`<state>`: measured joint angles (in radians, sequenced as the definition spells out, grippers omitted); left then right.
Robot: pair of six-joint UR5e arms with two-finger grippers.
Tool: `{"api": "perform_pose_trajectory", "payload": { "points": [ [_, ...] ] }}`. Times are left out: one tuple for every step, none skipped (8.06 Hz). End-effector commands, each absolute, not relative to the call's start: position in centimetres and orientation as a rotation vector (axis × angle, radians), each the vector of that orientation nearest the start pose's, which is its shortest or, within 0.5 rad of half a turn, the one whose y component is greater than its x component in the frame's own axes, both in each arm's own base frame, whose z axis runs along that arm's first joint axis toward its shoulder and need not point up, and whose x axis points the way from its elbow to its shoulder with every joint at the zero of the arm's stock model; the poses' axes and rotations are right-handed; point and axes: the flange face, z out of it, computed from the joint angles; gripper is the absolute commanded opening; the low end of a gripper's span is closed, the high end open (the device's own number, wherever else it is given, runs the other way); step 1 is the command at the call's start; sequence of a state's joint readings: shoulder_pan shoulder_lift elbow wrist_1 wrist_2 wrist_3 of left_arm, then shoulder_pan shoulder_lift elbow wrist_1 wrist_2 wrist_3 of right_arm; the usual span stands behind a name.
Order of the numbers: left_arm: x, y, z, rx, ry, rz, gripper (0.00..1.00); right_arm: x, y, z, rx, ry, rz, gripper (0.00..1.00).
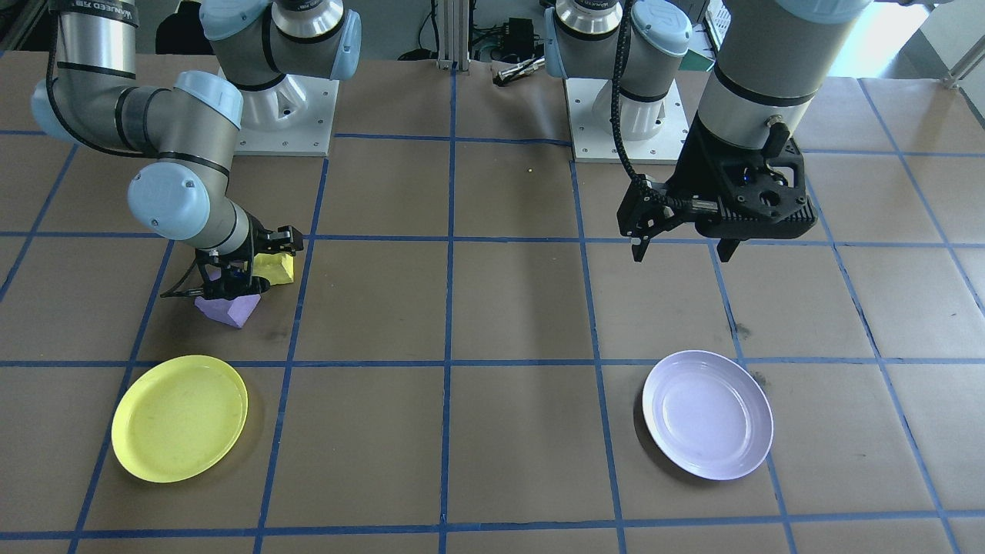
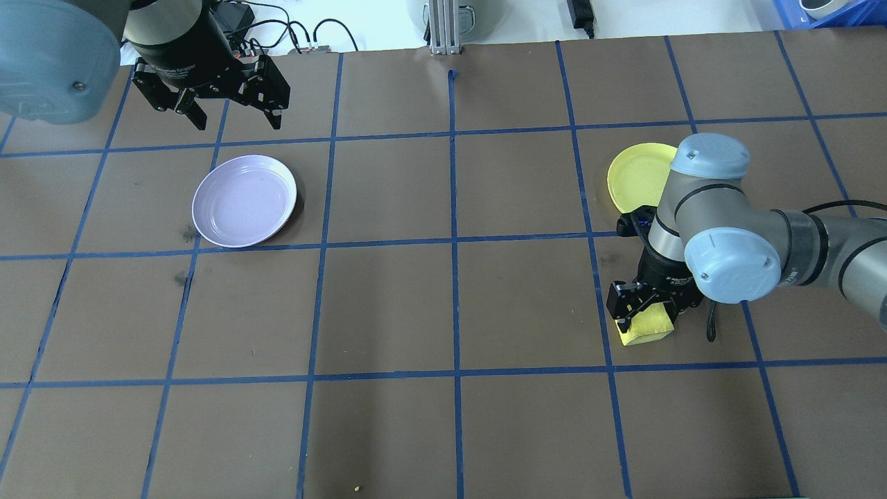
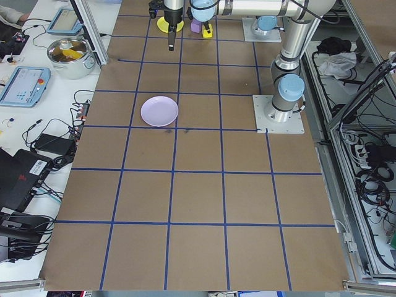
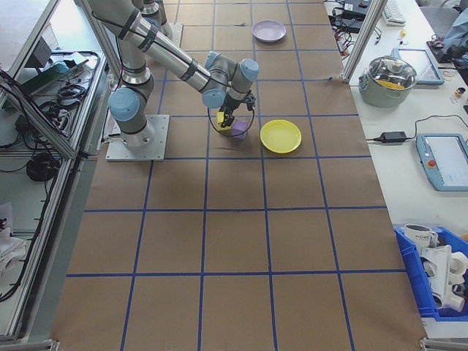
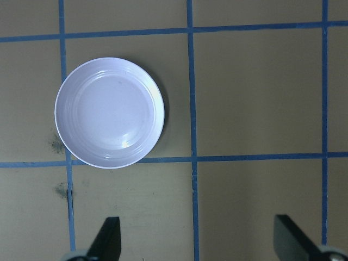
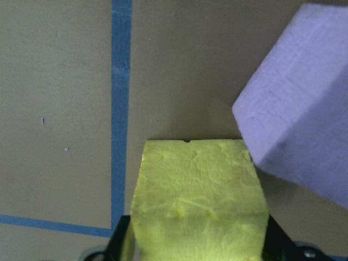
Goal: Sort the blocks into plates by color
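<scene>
Around the work table
Brown table (image 3: 198, 198) gridded with blue tape (image 2: 454, 242); a lidded steel pot (image 4: 393, 76), tablets (image 4: 442, 161), cables and a blue bin (image 4: 431, 281) sit alongside it.

Table (image 1: 508, 308): brown covering, blue tape grid. Lying on it: yellow plate (image 1: 179, 418), lavender plate (image 1: 708, 414), purple block (image 1: 228, 309). Yellow block (image 1: 277, 268) is next to the purple block, contact with the surface unclear.
</scene>
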<state>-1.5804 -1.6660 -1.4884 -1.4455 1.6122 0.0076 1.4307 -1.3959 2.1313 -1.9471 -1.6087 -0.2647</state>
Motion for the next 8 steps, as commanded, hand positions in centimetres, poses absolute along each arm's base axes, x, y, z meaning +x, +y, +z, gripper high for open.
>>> {"api": "perform_pose_trajectory", "payload": {
  "points": [
    [-13.4,-54.2,49.1,0.023,3.096,-0.169,1.00,6.8,-44.5,20.6,-0.159,3.079,0.515,0.39],
    [-13.4,-54.2,49.2,0.025,3.095,-0.171,1.00,6.8,-44.8,22.6,-0.077,3.079,0.530,0.44],
    [-13.4,-54.2,49.2,0.023,3.097,-0.174,1.00,6.5,-46.6,25.6,-0.058,3.067,0.578,0.46],
    [-13.4,-54.2,49.2,0.025,3.097,-0.174,1.00,6.2,-48.9,29.5,-0.062,3.066,0.591,0.46],
    [-13.4,-54.2,49.3,0.023,3.097,-0.176,1.00,5.7,-51.8,31.5,-0.059,3.082,0.547,0.46],
    [-13.4,-54.2,49.3,0.023,3.097,-0.176,1.00,4.9,-54.7,31.8,-0.047,3.090,0.517,0.47],
    [-13.4,-54.2,49.3,0.023,3.097,-0.176,1.00,4.5,-57.5,31.7,-0.041,3.093,0.487,0.47],
    [-13.3,-54.2,49.3,0.020,3.097,-0.176,1.00,3.7,-60.9,30.3,-0.037,3.096,0.468,0.47]
  ]
}}
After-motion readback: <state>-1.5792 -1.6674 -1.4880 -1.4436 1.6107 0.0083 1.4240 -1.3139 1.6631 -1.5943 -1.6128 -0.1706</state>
